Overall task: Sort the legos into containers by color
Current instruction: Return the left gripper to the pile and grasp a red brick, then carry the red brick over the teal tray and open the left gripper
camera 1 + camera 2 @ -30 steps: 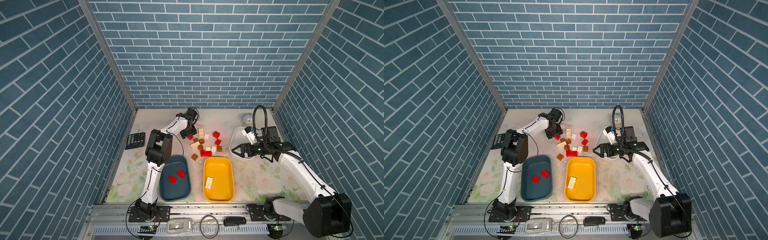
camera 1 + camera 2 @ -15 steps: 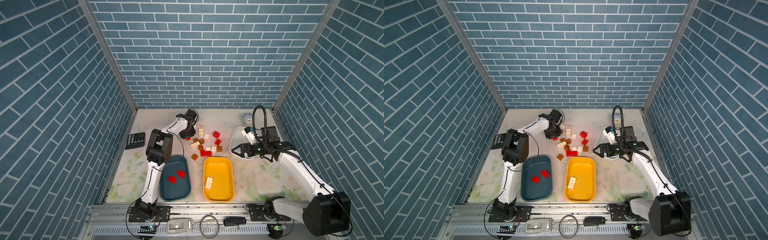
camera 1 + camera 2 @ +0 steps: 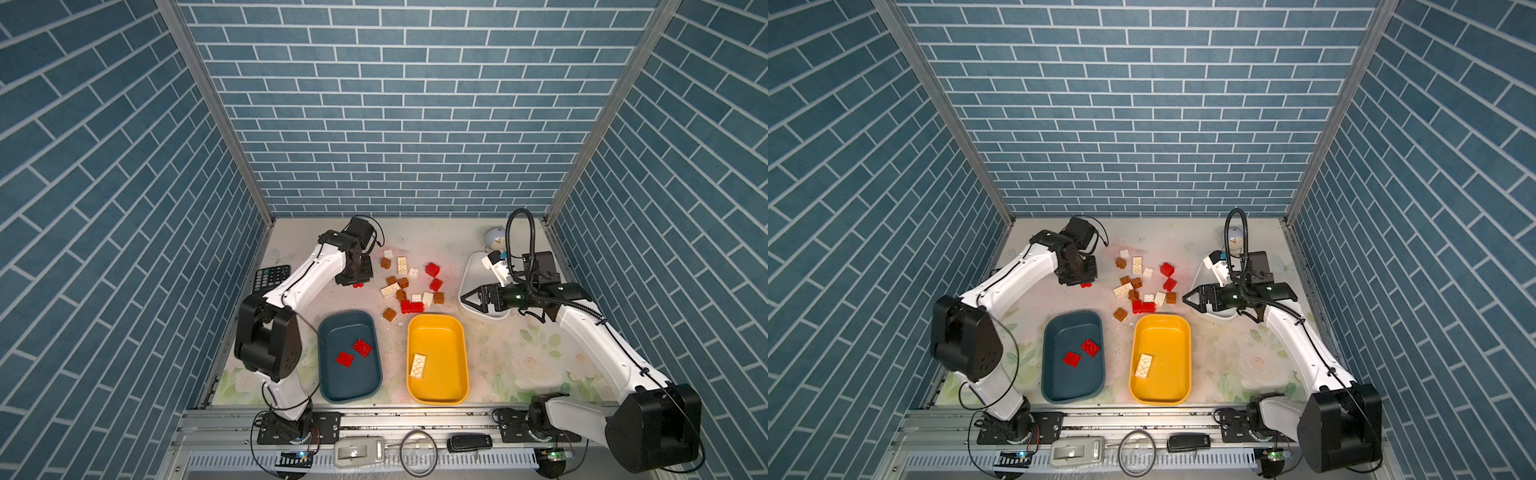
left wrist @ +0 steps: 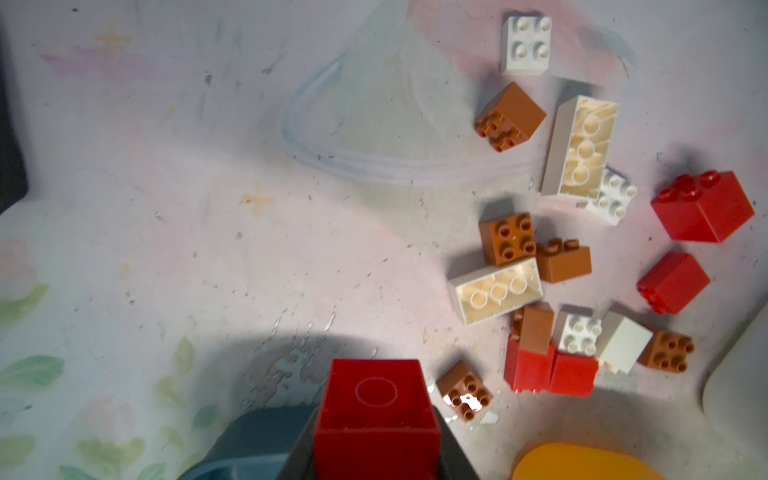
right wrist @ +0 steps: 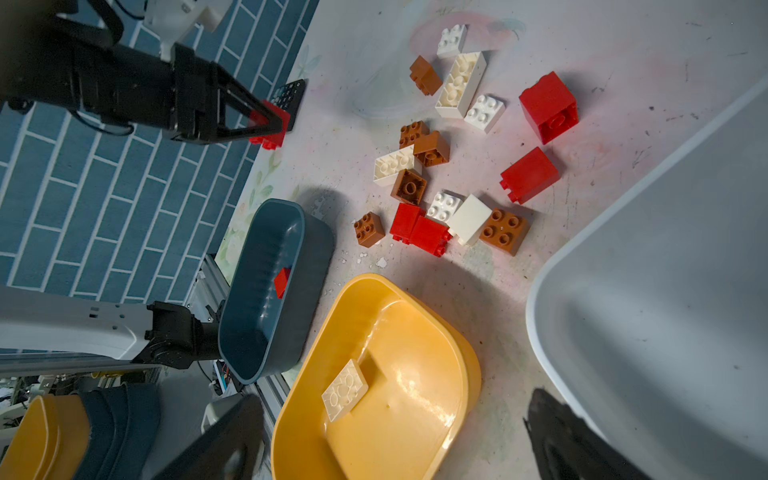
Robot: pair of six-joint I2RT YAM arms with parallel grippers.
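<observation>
Here the left tool [image 3: 356,281] is pinched narrow on a square red lego [image 4: 376,415], whose studs poke out past the fingertips in both top views. It hangs over the back-left part of the surface [image 3: 498,353], just left of the loose legos [image 3: 390,290]. These are a scatter of red, cream-white and brown bricks lying mid-surface toward the back edge, several of them touching, some on their sides or upside down.

The right tool [image 3: 467,298] stands wide and holds nothing. It is over the left rim of the white tray [image 3: 473,272], which sits by the right edge of the surface.

Along the front edge, side by side but apart, lie the dark teal tray [image 3: 332,374] and the yellow tray [image 3: 457,374]. The teal tray holds two flat red legos [image 3: 363,347], near each other. The yellow tray holds one oblong cream lego [image 3: 417,365].

A black calculator [image 3: 272,278] rests against the left edge, partly hidden behind the left arm.
</observation>
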